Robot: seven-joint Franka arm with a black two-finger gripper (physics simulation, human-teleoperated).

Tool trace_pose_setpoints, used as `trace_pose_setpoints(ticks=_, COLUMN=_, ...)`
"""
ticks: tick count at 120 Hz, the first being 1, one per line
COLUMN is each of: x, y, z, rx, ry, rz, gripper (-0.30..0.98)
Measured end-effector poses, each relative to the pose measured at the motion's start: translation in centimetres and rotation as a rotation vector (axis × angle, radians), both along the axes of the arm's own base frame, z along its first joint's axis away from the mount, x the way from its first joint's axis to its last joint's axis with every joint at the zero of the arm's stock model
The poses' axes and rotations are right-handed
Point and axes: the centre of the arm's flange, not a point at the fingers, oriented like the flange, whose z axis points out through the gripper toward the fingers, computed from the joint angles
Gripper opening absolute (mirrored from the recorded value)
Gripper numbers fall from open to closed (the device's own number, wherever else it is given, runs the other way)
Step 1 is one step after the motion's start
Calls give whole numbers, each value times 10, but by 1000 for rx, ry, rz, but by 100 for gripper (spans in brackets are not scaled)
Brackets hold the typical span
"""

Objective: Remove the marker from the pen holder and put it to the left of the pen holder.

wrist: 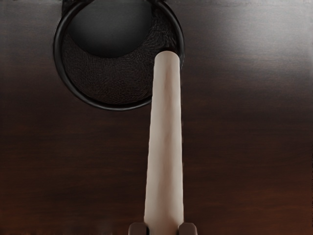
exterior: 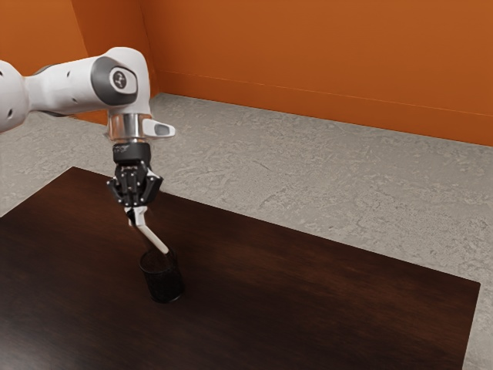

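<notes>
Marker [exterior: 153, 238] in the grip: I have my gripper [exterior: 135, 215] closed on it, a finger [wrist: 138, 229] pressed to either side of the pale shaft. From my exterior camera, the marker slants down from between the fingertips toward the exterior view's right, its lower end at the rim of the black pen holder [exterior: 162, 282]. Through the wrist camera I see that far end overlapping the holder's rim, near one side of the mouth; I can't tell whether it touches the rim. The pen holder stands upright on the dark wooden table [exterior: 308, 301], lower than my gripper and off toward the exterior view's right of it. My hand points down, with the marker reaching out at a tilt beneath it.
</notes>
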Motion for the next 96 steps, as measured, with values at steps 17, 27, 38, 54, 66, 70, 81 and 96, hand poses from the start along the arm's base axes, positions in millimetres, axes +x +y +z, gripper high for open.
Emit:
trace_pose_setpoints(ticks=17, x=13, y=43, z=21, rx=17, ry=-75, rz=75, gripper=-10)
trace_pose_setpoints(ticks=27, x=28, y=80, z=-3, rx=28, ry=-96, rz=141, gripper=-9)
trace_pose_setpoints(ticks=38, x=36, y=118, z=-29, rx=45, ry=-151, rz=207, gripper=-9)
trace_pose_setpoints(ticks=54, x=14, y=141, z=-73, rx=57, ry=-227, rz=268, gripper=-7)
trace_pose_setpoints(ticks=66, x=-2, y=134, z=-90, rx=76, ry=-313, rz=272, gripper=-5)
trace_pose_setpoints(ticks=70, x=-4, y=132, z=-93, rx=82, ry=-340, rz=271, gripper=-4)
trace_pose_setpoints(ticks=81, x=-5, y=130, z=-102, rx=93, ry=-395, rz=265, gripper=0)
trace_pose_setpoints(ticks=96, x=-8, y=132, z=-114, rx=100, ry=-429, rz=259, gripper=5)
